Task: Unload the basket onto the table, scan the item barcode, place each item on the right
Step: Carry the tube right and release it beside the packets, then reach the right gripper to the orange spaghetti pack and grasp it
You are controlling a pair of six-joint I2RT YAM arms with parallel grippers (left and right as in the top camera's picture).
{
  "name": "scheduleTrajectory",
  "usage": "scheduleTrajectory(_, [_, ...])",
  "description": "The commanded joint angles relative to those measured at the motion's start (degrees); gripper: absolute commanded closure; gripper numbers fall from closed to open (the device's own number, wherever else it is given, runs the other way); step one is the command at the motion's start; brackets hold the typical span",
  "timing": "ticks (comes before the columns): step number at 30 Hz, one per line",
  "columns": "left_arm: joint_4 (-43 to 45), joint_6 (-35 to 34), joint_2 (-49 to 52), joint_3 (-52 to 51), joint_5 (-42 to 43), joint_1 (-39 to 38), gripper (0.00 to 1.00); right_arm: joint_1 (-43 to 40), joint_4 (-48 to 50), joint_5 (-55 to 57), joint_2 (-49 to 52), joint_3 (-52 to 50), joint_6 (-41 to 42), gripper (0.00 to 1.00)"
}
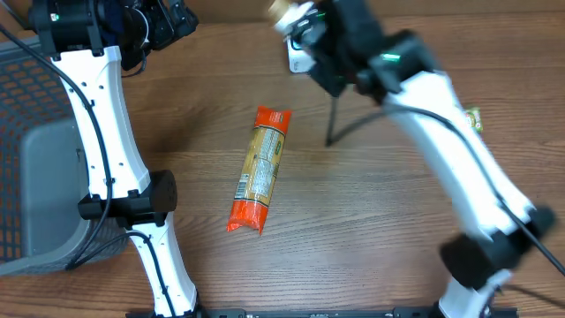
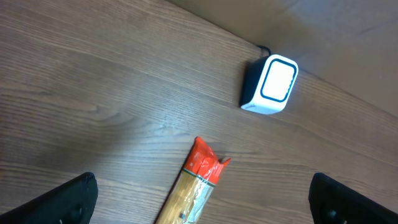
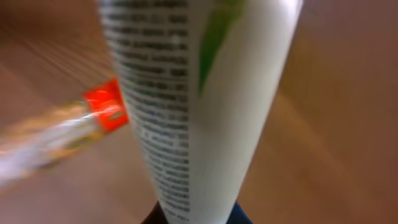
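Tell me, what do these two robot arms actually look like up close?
Both the left arm and right arm are smooth white tubes linked by chunky black joints, with thin black cables running alongside. A small green light glows near the right arm's wrist. The left claw has dark, blunt fingers.

Wood-grain table (image 1: 371, 212), orange-ended pasta packet (image 1: 259, 170) lying flat mid-table, white scanner (image 2: 270, 85) beyond it

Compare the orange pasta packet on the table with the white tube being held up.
The pasta packet lies flat on the table; the white tube is held off it. The pasta packet has orange ends and a yellowish middle; the white tube carries black print and a green mark. Both are long and narrow.
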Motion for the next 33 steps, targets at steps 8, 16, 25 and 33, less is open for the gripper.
scheduleTrajectory(8, [0.07,-0.61,-0.28,0.07,0.24,-0.39,0.00,-29.59,-21.90,-2.93,-3.78,-2.62,61.88,0.96])
scheduleTrajectory(16, [0.07,-0.61,-0.28,0.07,0.24,-0.50,0.00,-37.24,-8.96,-2.95,-3.78,-27.32,85.05,0.96])
scheduleTrajectory(25, [0.07,-0.61,-0.28,0.07,0.24,-0.33,0.00,-37.13,10.34,-2.97,-3.76,-44.46,85.92,0.91])
scheduleTrajectory(33, [0.07,-0.61,-0.28,0.07,0.24,-0.37,0.00,-37.09,14.62,-8.37,-3.80,-43.78,64.65,0.55])
